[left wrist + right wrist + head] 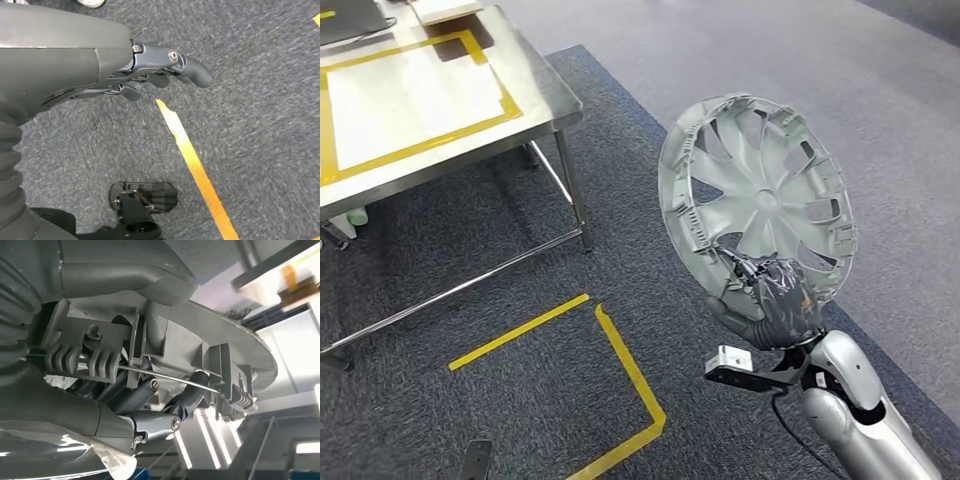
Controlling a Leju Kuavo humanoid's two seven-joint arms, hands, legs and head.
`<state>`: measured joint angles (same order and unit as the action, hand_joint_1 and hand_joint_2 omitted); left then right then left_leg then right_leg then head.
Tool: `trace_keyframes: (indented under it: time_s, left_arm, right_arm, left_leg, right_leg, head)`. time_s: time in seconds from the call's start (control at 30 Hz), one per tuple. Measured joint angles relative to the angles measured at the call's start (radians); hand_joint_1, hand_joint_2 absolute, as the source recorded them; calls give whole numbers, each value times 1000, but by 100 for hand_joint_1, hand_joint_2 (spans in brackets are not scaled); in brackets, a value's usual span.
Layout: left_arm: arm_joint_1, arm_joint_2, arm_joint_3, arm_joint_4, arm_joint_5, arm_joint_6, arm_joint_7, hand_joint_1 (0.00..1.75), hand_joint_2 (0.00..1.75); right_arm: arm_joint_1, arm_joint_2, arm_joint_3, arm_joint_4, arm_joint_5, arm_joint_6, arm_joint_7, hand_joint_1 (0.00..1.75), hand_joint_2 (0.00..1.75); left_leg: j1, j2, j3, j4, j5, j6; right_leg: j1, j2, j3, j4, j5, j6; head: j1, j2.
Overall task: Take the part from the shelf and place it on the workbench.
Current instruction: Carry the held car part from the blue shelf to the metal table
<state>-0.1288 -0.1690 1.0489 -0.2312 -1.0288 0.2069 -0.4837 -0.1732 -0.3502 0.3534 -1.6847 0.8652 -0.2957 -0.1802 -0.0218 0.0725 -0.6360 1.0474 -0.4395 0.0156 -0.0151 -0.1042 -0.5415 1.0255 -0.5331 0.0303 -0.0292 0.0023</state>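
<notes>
The part is a round grey wheel cover (758, 195) with curved spokes, held upright in the air above the carpet at the right. My right hand (776, 300) grips its lower rim, fingers wrapped through the spokes. The right wrist view shows the cover's ribbed rim (211, 360) close up with my fingers (158, 422) curled under it. The steel workbench (546, 95) stands at the upper left, with a yellow-taped rectangle around a white sheet (410, 100). My left hand (166, 67) hangs over the carpet, its fingers extended and holding nothing.
Yellow tape lines (622, 360) mark a corner on the dark carpet between me and the bench. The bench's legs and lower rail (569, 190) stand at its near corner. A smooth grey floor (863, 90) lies beyond the carpet at the right.
</notes>
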Motion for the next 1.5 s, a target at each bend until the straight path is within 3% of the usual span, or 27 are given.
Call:
trace_keyframes:
  time_s: [0.07, 0.13, 0.2, 0.27, 0.3, 0.33, 0.37, 0.43, 0.5, 0.57, 0.63, 0.7, 0.73, 0.8, 0.83, 0.87, 0.93, 1.0, 1.07, 1.1, 1.17, 1.23, 1.3, 1.33, 1.37, 1.43, 1.5]
  left_arm:
    - [2, 0, 0, 0, 0, 0, 0, 0, 175]
    - [3, 0, 0, 0, 0, 0, 0, 0, 175]
    - [0, 0, 0, 0, -1, -1, 0, 0, 175]
    - [-2, -2, 0, 0, -4, -2, 0, 0, 175]
    - [-1, -3, 0, 0, -4, -3, 0, 0, 175]
    - [0, -4, 0, 0, -5, -3, 0, 0, 175]
    - [0, -4, 0, 0, -5, -3, 0, 0, 175]
    - [-1, -4, 0, 0, -4, -3, 0, 0, 175]
    - [-1, -3, 0, 0, -4, -3, 0, 0, 175]
    - [4, -2, 0, 0, -4, -3, 1, 0, 175]
    - [7, -2, 0, 0, -4, -2, 1, 0, 175]
    - [4, -2, 0, 0, -4, -1, 1, 0, 175]
    - [3, -2, 0, 0, -4, -1, 1, 0, 175]
    - [3, -2, 0, 0, -4, -1, 1, 0, 175]
    - [4, -2, 0, 0, -4, -1, 1, 0, 175]
    - [5, -2, 0, 0, -4, -1, 2, 0, 175]
    - [4, -1, 0, 0, -4, -1, 2, 0, 175]
    - [2, -1, 0, 0, -4, -1, 2, 0, 175]
    - [3, -1, 0, 0, -4, -1, 2, 0, 175]
    - [5, -1, 0, 0, -4, -1, 1, 0, 175]
    - [5, 0, 0, 0, -4, -1, 1, 0, 175]
    - [2, -1, 0, 0, -5, -2, 1, 0, 175]
    - [2, -3, 0, 0, -5, -4, 1, 0, 175]
    - [3, -4, 0, 0, -6, -4, 1, 0, 175]
    - [4, -4, 0, 0, -6, -4, 1, 0, 175]
    - [4, -4, 0, 0, -7, -5, 1, 0, 175]
    - [4, -2, -1, 0, -9, -7, -2, 0, 175]
  right_arm:
    - [-2, 0, 1, -1, 0, 0, 0, 175, 175]
    - [-5, 0, 2, -2, 0, 0, -1, 175, 175]
    - [-6, -1, 2, -2, 1, 0, -1, 175, 175]
    - [-4, -2, 2, -2, 1, 1, -2, 175, 175]
    - [-3, -2, 3, -2, 1, 1, -2, 175, 175]
    - [-3, -2, 4, -2, 1, 2, -2, 175, 175]
    - [-3, -2, 4, -2, 1, 2, -2, 175, 175]
    - [-3, -2, 4, -2, 1, 2, -2, 175, 175]
    - [-2, -2, 6, -1, 1, 2, -2, 175, 175]
    - [-2, -2, 7, 0, 1, 2, -2, 175, 175]
    - [-3, -2, 7, 0, 1, 2, -2, 175, 175]
    - [-2, -2, 7, 0, 1, 2, -2, 175, 175]
    - [-1, -3, 6, 0, 2, 2, -2, 175, 175]
    - [0, -3, 7, 0, 2, 2, -2, 175, 175]
    - [0, -3, 8, 0, 2, 2, -2, 175, 175]
    - [0, -3, 8, 0, 2, 2, -2, 175, 175]
    - [0, -3, 8, 0, 2, 2, -2, 175, 175]
    - [0, -3, 7, -1, 2, 2, -2, 175, 175]
    - [-1, -3, 7, -1, 2, 2, -2, 175, 175]
    - [-1, -3, 7, -2, 2, 2, -2, 175, 175]
    - [-2, -4, 6, -3, 1, 1, -2, 175, 175]
    - [2, -6, 6, -3, 1, 0, -2, 175, 175]
    - [8, -8, 6, -3, 1, 0, -2, 175, 175]
    - [9, -8, 6, -3, 1, 0, -2, 175, 175]
    - [9, -8, 6, -3, 1, 0, -2, 175, 175]
    - [9, -8, 6, -2, 2, 0, -2, 175, 175]
    - [8, -8, 6, -3, 6, -2, -2, 175, 175]
  left_leg:
    - [2, -21, 3, -11, 0, 9]
    - [10, -45, 12, -24, 3, 18]
    - [14, -68, 16, -29, 5, 25]
    - [14, -94, 17, -28, 4, 29]
    - [14, -108, 18, -27, 3, 29]
    - [15, -123, 19, -26, 2, 28]
    - [16, -136, 21, -24, 0, 26]
    - [17, -162, 19, -16, -6, 18]
    - [18, -183, 9, -9, -6, 7]
    - [21, -201, 3, -9, -5, -2]
    - [19, -173, -8, 17, -22, -12]
    - [19, -113, -52, 117, -72, -24]
    - [21, -95, -84, 184, -99, -27]
    - [25, -83, -123, 262, -114, -29]
    - [25, -82, -117, 249, -95, -27]
    - [24, -77, -94, 199, -61, -23]
    - [12, -38, -32, 70, -5, -6]
    - [-3, -1, -1, 2, 4, 8]
    - [-7, -12, 0, -10, 1, 15]
    - [-4, -24, 3, -17, 3, 19]
    - [4, -47, 11, -29, 9, 28]
    - [9, -71, 13, -32, 11, 33]
    - [9, -94, 14, -30, 9, 35]
    - [10, -104, 14, -29, 8, 34]
    - [12, -112, 16, -27, 6, 32]
    - [13, -125, 15, -17, -2, 23]
    - [11, -132, 8, -5, -8, 13]
  right_leg:
    - [1, -17, 6, -5, -6, 11]
    - [-1, 21, -4, 25, -31, 19]
    - [-3, 82, -62, 133, -80, 22]
    - [-3, 100, -134, 249, -110, 22]
    - [-3, 102, -154, 265, -98, 22]
    - [-4, 104, -154, 242, -66, 22]
    - [-6, 111, -137, 185, -21, 22]
    - [-13, 154, -88, 63, 38, 22]
    - [-16, 182, -63, 17, 42, 17]
    - [-15, 166, -58, 14, 40, 6]
    - [-17, 144, -50, 9, 39, -5]
    - [-15, 117, -42, 7, 35, -15]
    - [-12, 103, -39, 7, 33, -19]
    - [-9, 77, -33, 7, 27, -22]
    - [-8, 65, -29, 7, 24, -22]
    - [-6, 53, -24, 7, 20, -22]
    - [-1, 30, -13, 6, 12, -19]
    - [4, 8, -9, 4, 6, -13]
    - [7, -15, -4, -1, 3, -4]
    - [6, -12, -3, 0, -3, 1]
    - [4, 32, -25, 49, -36, 8]
    - [2, 84, -91, 172, -88, 10]
    - [2, 99, -154, 267, -104, 13]
    - [1, 101, -163, 265, -83, 15]
    - [0, 101, -154, 225, -45, 16]
    - [-4, 105, -107, 98, 29, 22]
    - [-6, 114, -75, 28, 49, 18]
  head:
    - [0, 0]
    - [4, 0]
    - [8, 0]
    - [10, 0]
    - [10, 0]
    - [10, 0]
    - [10, 0]
    - [9, 0]
    - [8, 0]
    - [8, 0]
    - [3, 0]
    - [-3, 0]
    - [-6, 0]
    - [-5, 0]
    - [-5, 0]
    - [-5, 0]
    - [-5, 0]
    - [-4, 0]
    - [-3, 0]
    - [-1, 0]
    - [2, 0]
    - [6, 0]
    - [7, 0]
    - [7, 0]
    - [7, 0]
    - [9, 0]
    - [10, 0]
